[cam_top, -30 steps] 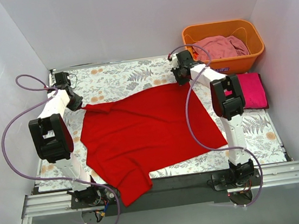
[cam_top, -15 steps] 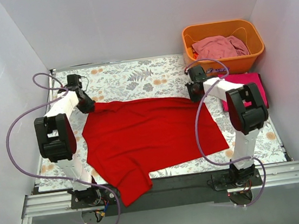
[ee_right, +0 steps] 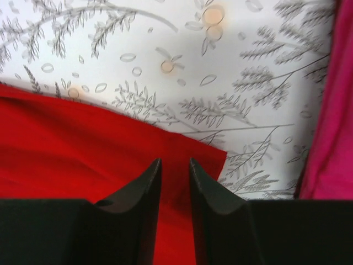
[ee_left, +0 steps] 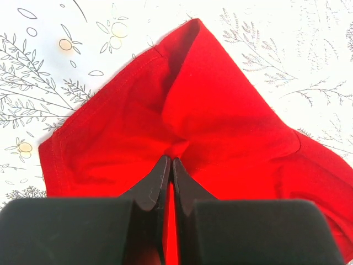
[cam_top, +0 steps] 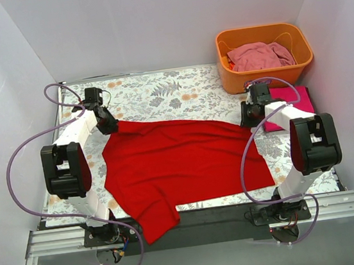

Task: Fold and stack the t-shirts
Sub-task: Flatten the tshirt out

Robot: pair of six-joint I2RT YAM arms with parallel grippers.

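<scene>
Red tee (cam_top: 180, 161) lies spread on the table (cam_top: 159, 89), with one end lapping over the near edge. My left gripper (ee_left: 170, 165) is pinched tight on a bunched fold at the far-left corner. My right gripper (ee_right: 175, 165) is narrowly parted over the far-right corner and seems to grip nothing. Pulling from the left alone could skew the cloth or slide more of it off the edge. The magenta tee (cam_top: 293, 105) crowds the right gripper; the far strip is free.

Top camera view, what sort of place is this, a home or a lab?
Probably a robot lab test cell, not a home: white walls box in a floral-covered table, the left arm and right arm are bolted to a metal rail, and an orange basket holds a pale pink t-shirt.
</scene>
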